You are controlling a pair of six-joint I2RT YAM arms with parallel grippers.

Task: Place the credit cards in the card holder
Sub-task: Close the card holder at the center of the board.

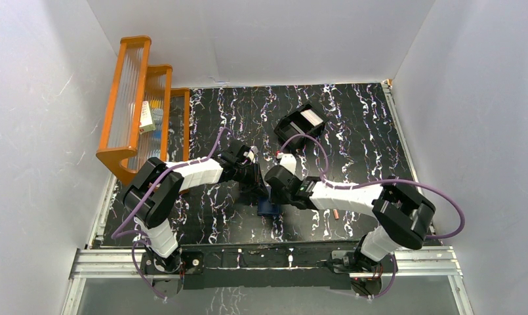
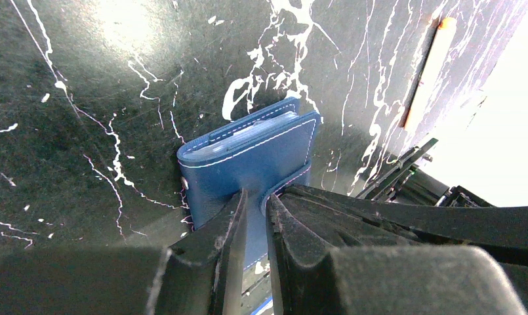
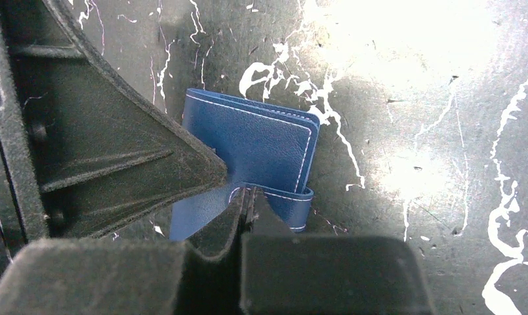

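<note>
The navy-blue card holder (image 2: 248,164) lies folded on the black marbled table, and also shows in the right wrist view (image 3: 254,138) and the top view (image 1: 269,209). Pale card edges (image 2: 248,131) show between its flaps. Both grippers meet over its far edge. My right gripper (image 3: 248,197) is shut on the holder's snap tab (image 3: 281,200), which loops round from the side. My left gripper (image 2: 256,197) has its jaws almost together, tips against the holder's face beside the tab. I see nothing pinched between them.
A black open-top box (image 1: 300,123) with something white inside stands behind the grippers. An orange slatted rack (image 1: 133,98) fills the back left. A thin pale stick (image 1: 338,214) lies by the right arm and also shows in the left wrist view (image 2: 428,72).
</note>
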